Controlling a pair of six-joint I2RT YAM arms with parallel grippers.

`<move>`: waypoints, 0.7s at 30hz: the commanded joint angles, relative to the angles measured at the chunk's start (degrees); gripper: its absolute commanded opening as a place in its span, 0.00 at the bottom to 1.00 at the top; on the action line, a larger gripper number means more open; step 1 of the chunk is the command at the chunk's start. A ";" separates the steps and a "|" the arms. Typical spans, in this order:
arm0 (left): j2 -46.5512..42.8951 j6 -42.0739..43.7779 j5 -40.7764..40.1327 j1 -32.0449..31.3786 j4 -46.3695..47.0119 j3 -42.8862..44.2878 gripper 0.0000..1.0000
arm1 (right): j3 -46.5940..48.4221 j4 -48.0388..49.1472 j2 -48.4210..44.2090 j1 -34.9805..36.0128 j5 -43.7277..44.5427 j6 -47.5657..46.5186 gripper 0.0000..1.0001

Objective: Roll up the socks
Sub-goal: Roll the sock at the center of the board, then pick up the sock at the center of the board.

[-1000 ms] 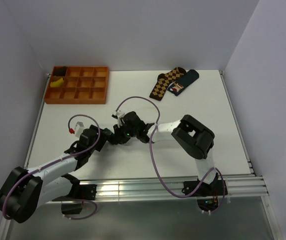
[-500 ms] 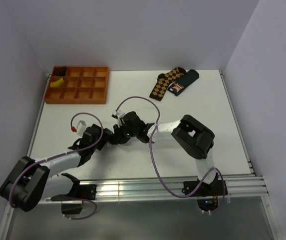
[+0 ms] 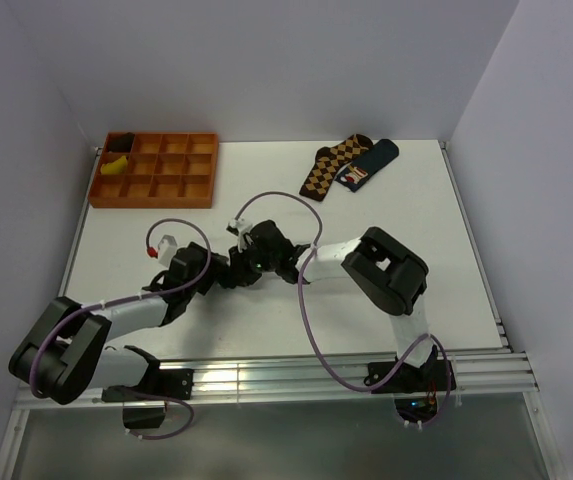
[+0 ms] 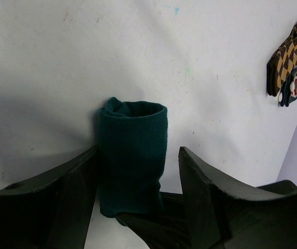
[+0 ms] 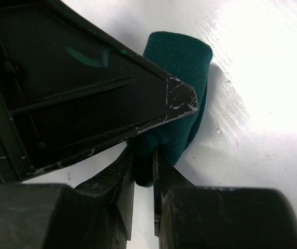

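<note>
The rolled sock, a short dark teal bundle, lies on the white worktop a little left of its middle and nearer the near edge than the far one; from above it is almost wholly hidden under the two wrists that meet there. The left gripper straddles the roll with its claw released: in the left wrist view one finger lies against the sock's side, while a strip of bare worktop shows between the sock and the other finger. The right gripper comes in from the opposite side and is clenched on the fabric at the roll's near end, its two fingers pinching a fold of teal cloth just beside the left gripper's finger. The second teal sock, flat and unrolled with a colourful patch, lies by the far edge towards the right corner, touching the brown diamond-patterned socks. An orange tray of compartments sits in the far left corner, with a yellow thing in one left-hand compartment.
</note>
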 commanded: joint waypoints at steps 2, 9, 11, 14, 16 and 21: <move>2.21 1.94 1.87 0.04 -4.86 0.61 0.68 | -3.22 -7.17 5.80 -1.52 -5.90 3.42 0.00; 3.96 3.62 0.91 0.04 -10.91 3.60 0.67 | -4.01 -5.49 6.07 -3.01 -8.46 5.53 0.00; 4.40 3.96 0.64 0.04 -11.97 4.22 0.66 | -4.27 -5.23 6.51 -3.54 -8.89 5.97 0.00; 4.93 4.93 0.55 0.04 -14.35 5.45 0.65 | -4.54 -4.52 6.94 -4.50 -9.86 6.76 0.00; 5.11 5.90 0.99 0.04 -16.19 6.59 0.65 | -4.63 -4.61 7.12 -4.68 -9.78 6.76 0.00; 5.28 8.27 3.27 0.04 -20.24 9.22 0.65 | -4.45 -4.78 7.65 -5.04 -9.34 6.85 0.00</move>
